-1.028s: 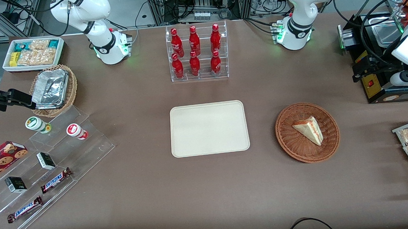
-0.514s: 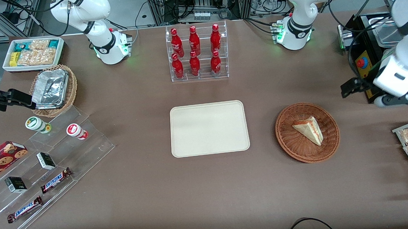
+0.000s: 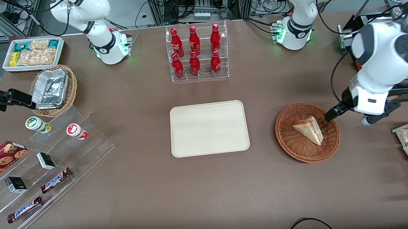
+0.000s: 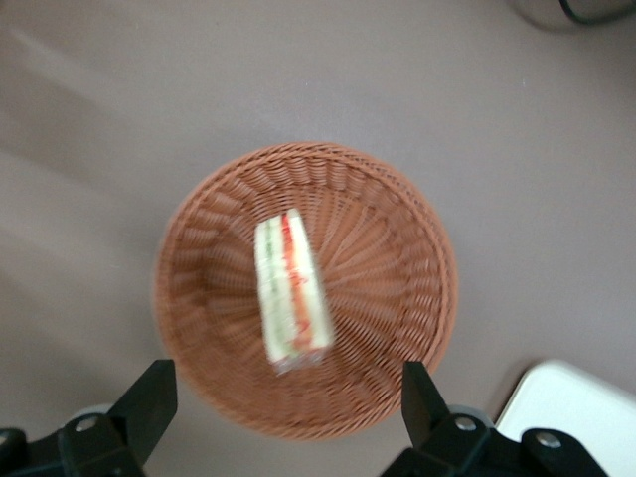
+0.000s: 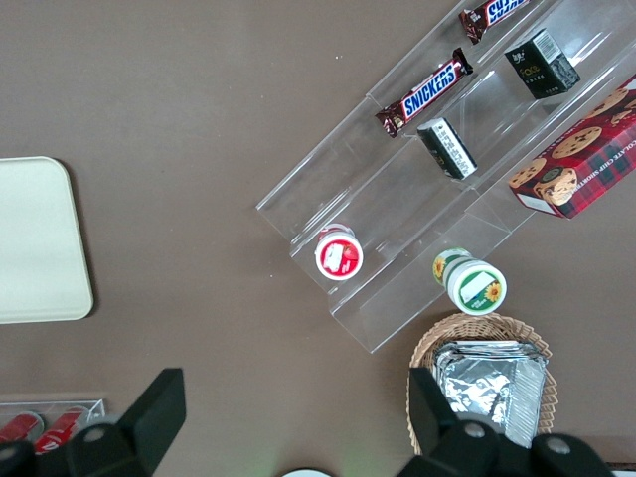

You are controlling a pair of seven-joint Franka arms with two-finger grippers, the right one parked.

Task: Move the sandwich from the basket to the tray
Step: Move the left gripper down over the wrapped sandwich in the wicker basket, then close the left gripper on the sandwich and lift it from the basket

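My gripper (image 4: 283,402) hovers above basket (image 4: 397,238), fingers (image 4: 149,397) spread wide, holding nothing. Sandwich (image 4: 290,288) lies in basket; tray (image 3: 209,128) well apart.

The basket (image 3: 307,133) is reddish-brown woven wicker, its weave ringed in ridges. The sandwich (image 3: 308,130) is pale white bread edged with red and green stripes. The tray (image 3: 209,128) is plain cream-beige. The gripper (image 4: 288,422), above the basket, has black fingers (image 4: 147,402) on a white arm. The table (image 3: 159,192) is dull brown.
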